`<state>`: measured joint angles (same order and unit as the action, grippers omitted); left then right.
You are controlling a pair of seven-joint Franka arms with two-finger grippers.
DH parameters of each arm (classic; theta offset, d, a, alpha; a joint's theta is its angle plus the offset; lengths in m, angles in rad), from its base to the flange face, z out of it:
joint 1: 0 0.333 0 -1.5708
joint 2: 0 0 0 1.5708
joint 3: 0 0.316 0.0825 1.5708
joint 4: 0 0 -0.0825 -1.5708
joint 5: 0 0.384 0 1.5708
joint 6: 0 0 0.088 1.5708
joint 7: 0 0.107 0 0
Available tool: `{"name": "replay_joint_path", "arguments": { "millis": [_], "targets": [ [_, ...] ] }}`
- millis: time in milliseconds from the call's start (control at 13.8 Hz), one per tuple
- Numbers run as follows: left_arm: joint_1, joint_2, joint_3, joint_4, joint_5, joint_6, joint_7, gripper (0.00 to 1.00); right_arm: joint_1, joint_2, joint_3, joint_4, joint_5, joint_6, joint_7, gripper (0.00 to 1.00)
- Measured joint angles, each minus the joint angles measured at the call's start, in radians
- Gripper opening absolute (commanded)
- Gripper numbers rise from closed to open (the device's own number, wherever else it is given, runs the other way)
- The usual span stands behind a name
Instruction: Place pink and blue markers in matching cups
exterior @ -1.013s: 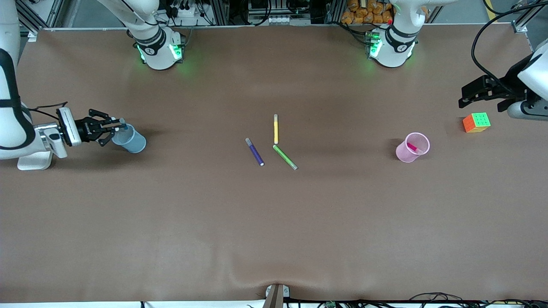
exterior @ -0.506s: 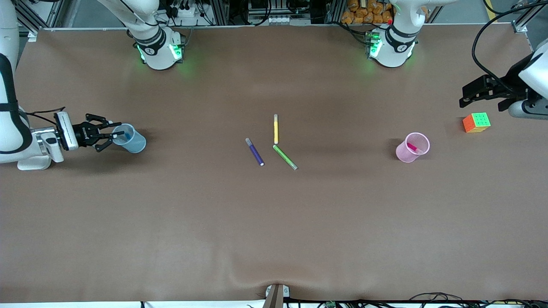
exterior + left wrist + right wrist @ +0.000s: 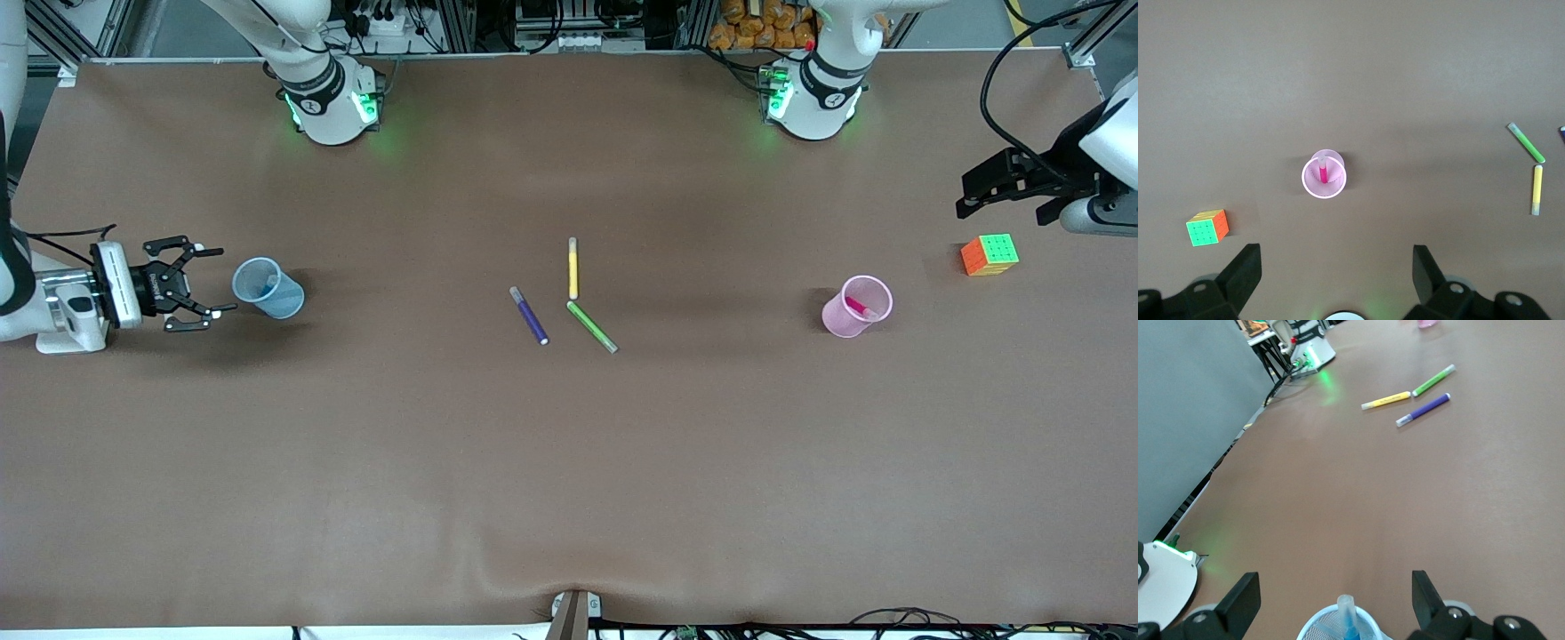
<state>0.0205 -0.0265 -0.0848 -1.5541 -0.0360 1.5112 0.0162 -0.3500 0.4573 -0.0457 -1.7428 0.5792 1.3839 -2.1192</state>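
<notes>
1. Task status: judged complete or all but complete. Pink marker (image 3: pixel 858 308) standing inside pink cup (image 3: pixel 856 306); blue marker (image 3: pixel 1347 621) standing inside blue cup (image 3: pixel 267 287), pale end up in the right wrist view.
2. Remaining work: none apparent beyond clearing both arms from the cups. No task marker lying loose on the brown table (image 3: pixel 569 462).
3. Landmark for positions: the purple marker (image 3: pixel 530 316), near mid-table.
4. Blue cup: well apart from the purple marker, toward the right arm's end of the table, upright.
5. Pink cup: well apart from the purple marker, toward the left arm's end of the table, upright.
6. Right gripper (image 3: pixel 194 284): fingers spread wide, empty, just beside the blue cup at the right arm's end, touching nothing as far as visible.
7. Left gripper (image 3: pixel 1000 188): raised over the table's edge at the left arm's end, well apart from the purple marker; fingers wide apart in the left wrist view, nothing held. Arm waiting.
8. Distractors: yellow marker (image 3: pixel 573 268) and green marker (image 3: pixel 591 326) just beside the purple marker, toward the left arm's end; none in a cup.
9. Rubik's cube (image 3: pixel 989 254): farther toward the left arm's end than the pink cup, near the left gripper, untouched.
</notes>
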Motion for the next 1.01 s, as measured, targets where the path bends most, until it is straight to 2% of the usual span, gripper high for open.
{"name": "replay_joint_path", "arguments": {
  "millis": [434,1013],
  "targets": [
    [0.0,0.0,-0.003,0.0,0.005,0.002,0.001,1.0,0.105,-0.07,0.001,0.092,-0.073,0.008,0.293,1.0],
    [0.008,0.003,0.006,0.0,0.007,0.003,-0.003,1.0,0.255,-0.22,0.004,0.179,-0.286,0.085,0.859,1.0]
  ]
}}
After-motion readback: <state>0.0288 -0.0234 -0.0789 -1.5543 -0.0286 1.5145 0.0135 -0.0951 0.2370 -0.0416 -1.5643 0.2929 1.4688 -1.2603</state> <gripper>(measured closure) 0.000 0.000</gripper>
